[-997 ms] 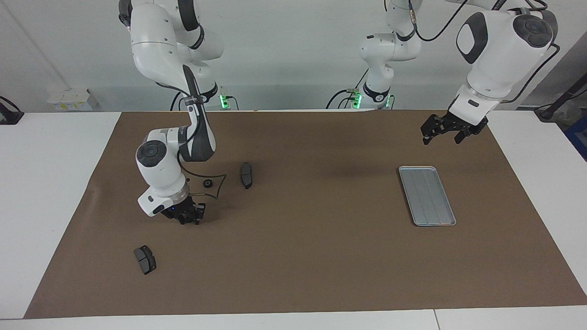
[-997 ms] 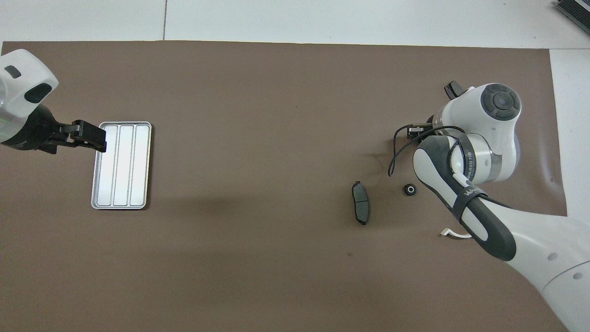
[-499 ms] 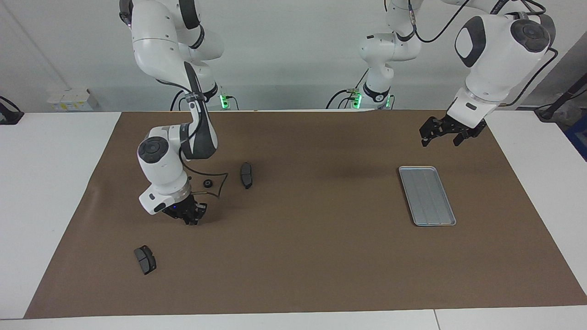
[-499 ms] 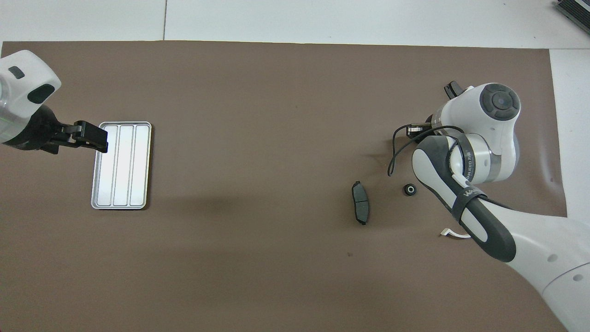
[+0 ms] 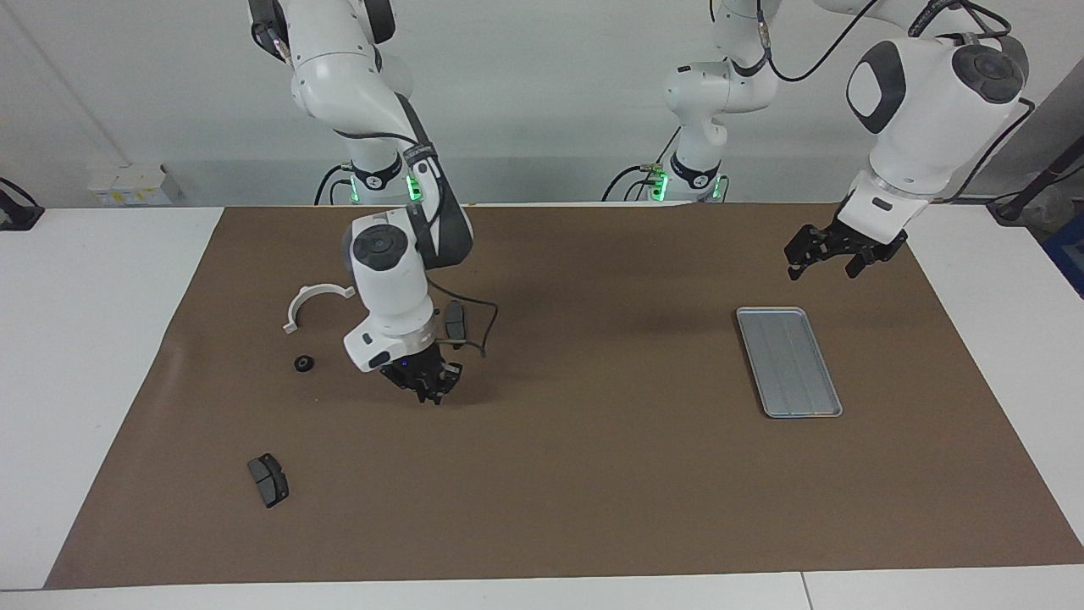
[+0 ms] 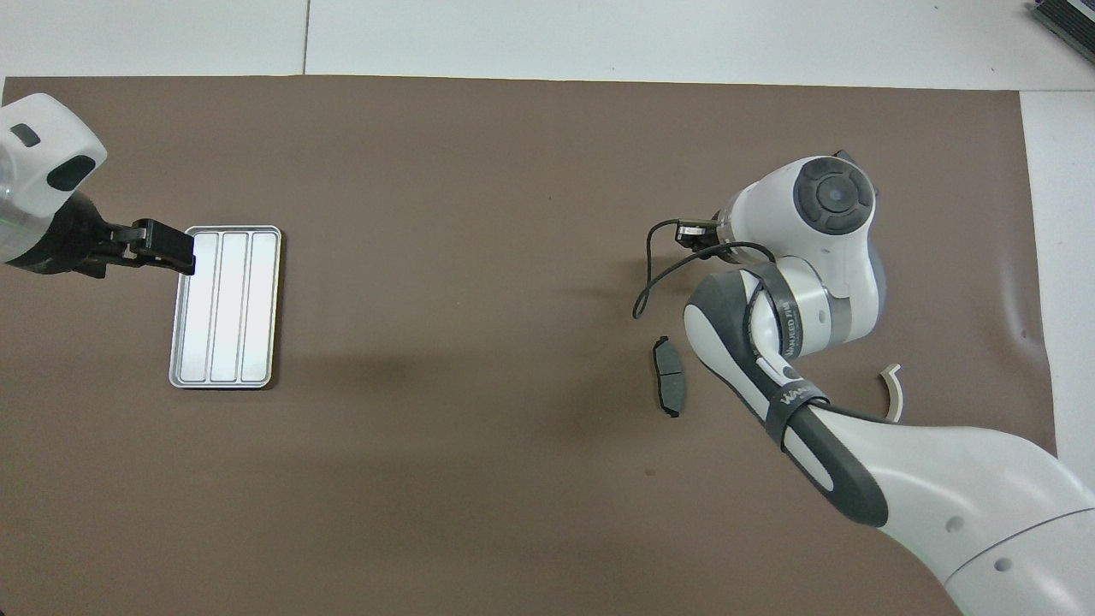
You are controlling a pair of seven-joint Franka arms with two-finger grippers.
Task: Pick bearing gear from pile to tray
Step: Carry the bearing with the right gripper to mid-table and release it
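Observation:
One small black bearing gear (image 5: 303, 363) lies on the brown mat at the right arm's end, near the white curved bracket (image 5: 315, 301) of the pile. My right gripper (image 5: 429, 391) hangs just above the mat beside a dark brake pad (image 5: 455, 318), fingertips slightly apart; whether a gear sits between them I cannot see. In the overhead view its own wrist hides it. The silver tray (image 5: 788, 362) (image 6: 224, 306) lies bare at the left arm's end. My left gripper (image 5: 832, 261) (image 6: 162, 248) waits open in the air over the tray's edge.
A second brake pad (image 5: 268, 479) lies farther from the robots at the right arm's end. The first brake pad (image 6: 668, 376) and the bracket (image 6: 892, 389) flank the right forearm. A loose black cable (image 6: 650, 282) hangs from the right wrist.
The right gripper closed, rose off the mat and swung toward the table's middle, uncovering the bracket and a gear. The left gripper barely shifted.

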